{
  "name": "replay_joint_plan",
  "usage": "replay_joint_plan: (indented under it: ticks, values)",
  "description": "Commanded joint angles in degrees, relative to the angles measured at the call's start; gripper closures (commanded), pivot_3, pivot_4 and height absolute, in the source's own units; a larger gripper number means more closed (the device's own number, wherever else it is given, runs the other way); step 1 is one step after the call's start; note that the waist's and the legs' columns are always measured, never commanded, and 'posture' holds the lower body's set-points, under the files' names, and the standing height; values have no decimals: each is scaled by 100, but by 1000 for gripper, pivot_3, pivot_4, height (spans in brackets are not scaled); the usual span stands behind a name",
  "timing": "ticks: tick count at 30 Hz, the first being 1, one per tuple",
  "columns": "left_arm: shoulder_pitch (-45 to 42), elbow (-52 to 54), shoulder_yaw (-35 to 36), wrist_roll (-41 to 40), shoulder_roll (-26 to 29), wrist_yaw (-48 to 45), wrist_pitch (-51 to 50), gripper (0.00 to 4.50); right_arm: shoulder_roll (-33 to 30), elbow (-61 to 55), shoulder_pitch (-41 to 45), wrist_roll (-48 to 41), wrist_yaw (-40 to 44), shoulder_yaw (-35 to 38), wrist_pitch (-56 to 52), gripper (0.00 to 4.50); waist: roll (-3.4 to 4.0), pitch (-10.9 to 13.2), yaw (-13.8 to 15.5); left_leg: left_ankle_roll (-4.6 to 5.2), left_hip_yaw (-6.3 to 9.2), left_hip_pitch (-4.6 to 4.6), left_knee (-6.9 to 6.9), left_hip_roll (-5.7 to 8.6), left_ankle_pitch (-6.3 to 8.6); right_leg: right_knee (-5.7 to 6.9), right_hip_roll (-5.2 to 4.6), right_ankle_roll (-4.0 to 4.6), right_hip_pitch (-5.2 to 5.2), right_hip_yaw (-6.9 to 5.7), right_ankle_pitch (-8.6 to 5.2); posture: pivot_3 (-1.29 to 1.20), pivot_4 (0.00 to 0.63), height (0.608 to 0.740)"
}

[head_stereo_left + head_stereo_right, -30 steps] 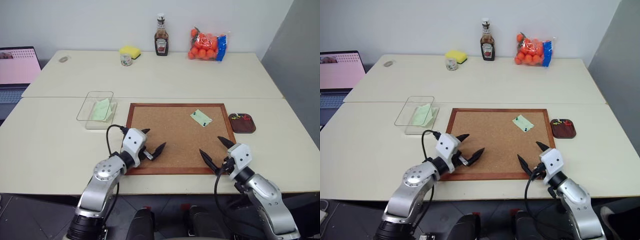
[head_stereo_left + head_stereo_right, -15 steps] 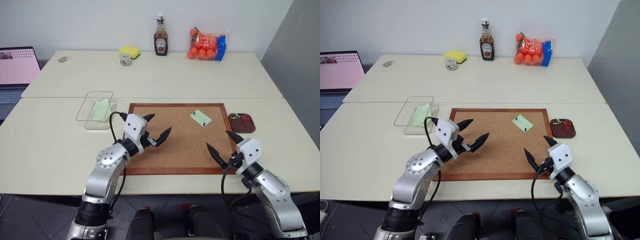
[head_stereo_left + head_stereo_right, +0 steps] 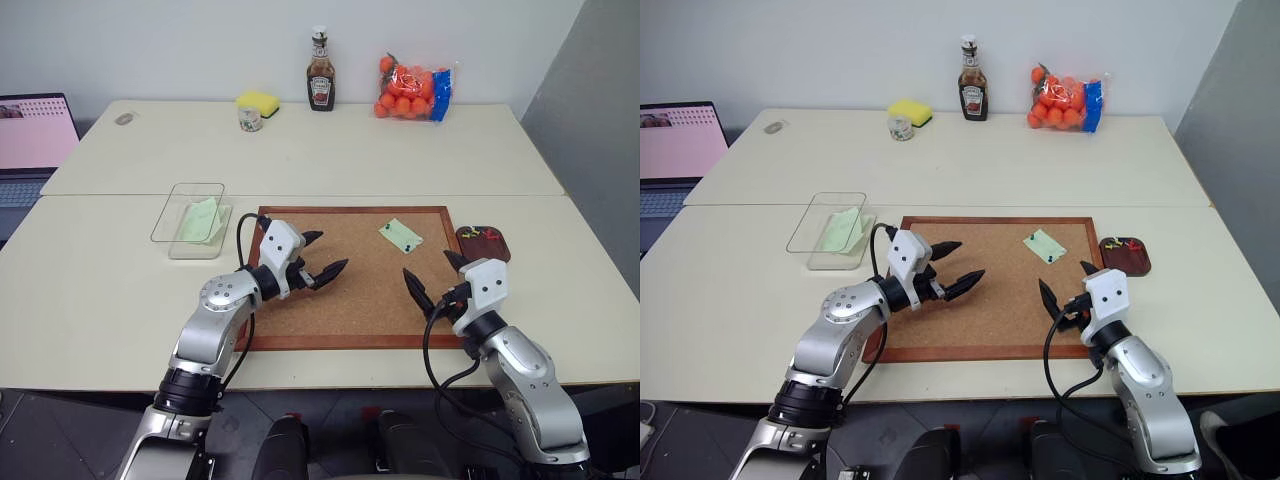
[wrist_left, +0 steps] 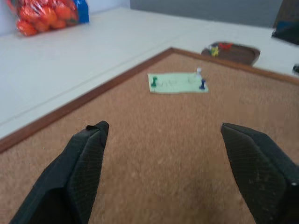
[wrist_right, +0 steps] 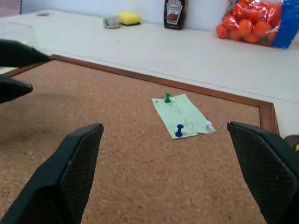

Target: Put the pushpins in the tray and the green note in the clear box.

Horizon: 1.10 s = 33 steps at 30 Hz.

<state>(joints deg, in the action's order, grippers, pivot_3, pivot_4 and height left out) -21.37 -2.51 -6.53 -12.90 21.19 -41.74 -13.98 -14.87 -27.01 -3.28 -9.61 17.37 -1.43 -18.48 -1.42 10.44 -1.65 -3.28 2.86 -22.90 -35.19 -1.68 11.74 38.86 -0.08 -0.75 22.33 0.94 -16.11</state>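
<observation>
The corkboard (image 3: 352,277) lies near the front edge of the table (image 3: 300,150), with the clear box (image 3: 190,218) just off its left rear corner and the tray (image 3: 485,243) just off its right rear corner.

Progress: partial. One green slip already lies in the clear box and several pushpins in the tray. A green note (image 5: 183,115) is pinned near the corkboard's right rear corner by three pushpins (image 5: 179,131) (green, blue, white), all yet to be pulled.

The note's long axis runs diagonally, from the rear-left toward the right edge.

Left gripper (image 3: 322,256) and right gripper (image 3: 431,275) hover over the corkboard, fingers spread, holding nothing.
</observation>
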Motion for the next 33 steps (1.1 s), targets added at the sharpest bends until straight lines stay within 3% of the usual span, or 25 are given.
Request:
replay_joint_plan:
  ticks: [1, 12, 18, 26, 33]
  values:
    - [-170, -184, -73, 86, 60, -194, 147, 1260, -14, -355, 204, -5, -126, 113, -154, 0, 0, 0, 0, 0, 0, 0, 0, 0, 0, 0, 0, 0, 0, -1, 0, 0, 150, 740]
    - [-16, -268, -139, 270, 67, -243, 195, 3586, -99, -191, 674, 48, -46, -127, -457, 0, 0, 0, -5, 0, 0, 0, 2, -1, 0, 0, 0, 0, 0, 0, 0, 0, 150, 740]
    - [27, -428, -224, 439, 77, -183, 38, 4483, -51, 316, 1411, 60, -54, -120, -618, 0, 0, 0, -4, 0, 0, 0, 2, 0, 0, 0, 0, 0, 2, -1, 0, 0, 150, 740]
    - [80, -415, -327, 519, 68, -230, -60, 4483, 275, 2222, 3119, 5, -308, 23, -1296, 0, 0, 1, -13, 1, -5, 4, 3, 0, 0, 3, 0, -2, 1, 1, 2, 0, 150, 740]
    - [103, -340, -365, 551, 78, -250, -92, 4483, 431, 4097, 3993, 149, -309, 65, -785, 0, 0, 1, -8, 1, -7, 2, 4, 2, 0, 3, -2, -1, 2, 3, 3, 0, 150, 740]
